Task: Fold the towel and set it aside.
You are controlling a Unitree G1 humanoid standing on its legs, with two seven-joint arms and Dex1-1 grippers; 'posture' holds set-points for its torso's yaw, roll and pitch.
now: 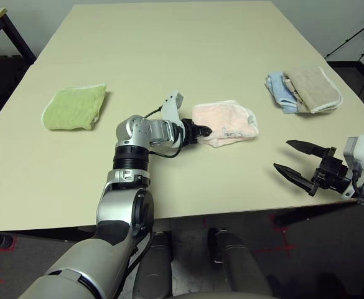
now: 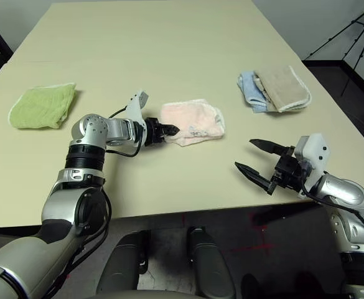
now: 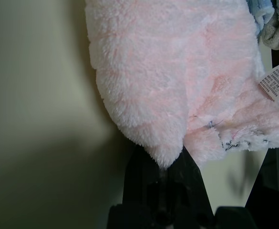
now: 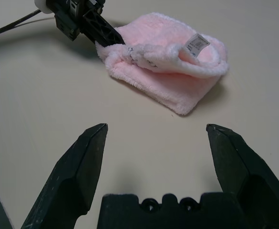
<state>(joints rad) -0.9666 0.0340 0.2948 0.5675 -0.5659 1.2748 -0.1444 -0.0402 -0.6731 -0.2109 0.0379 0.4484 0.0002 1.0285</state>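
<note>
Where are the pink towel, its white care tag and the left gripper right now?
pink towel (image 1: 228, 120), left eye view, middle of its top face.
care tag (image 4: 197, 43), right wrist view, centre of the label.
left gripper (image 1: 205, 131), left eye view, fingertips shut on the towel's edge.

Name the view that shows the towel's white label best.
The right wrist view: the label stands up clear on the towel's top fold. The left wrist view catches it at the edge, print visible. In the head views it is too small to make out.

Fluffy pink terry towel (image 1: 225, 123) lies on a smooth matt table (image 1: 169, 56); forearms (image 1: 127, 205) are glossy silver metal.
</note>
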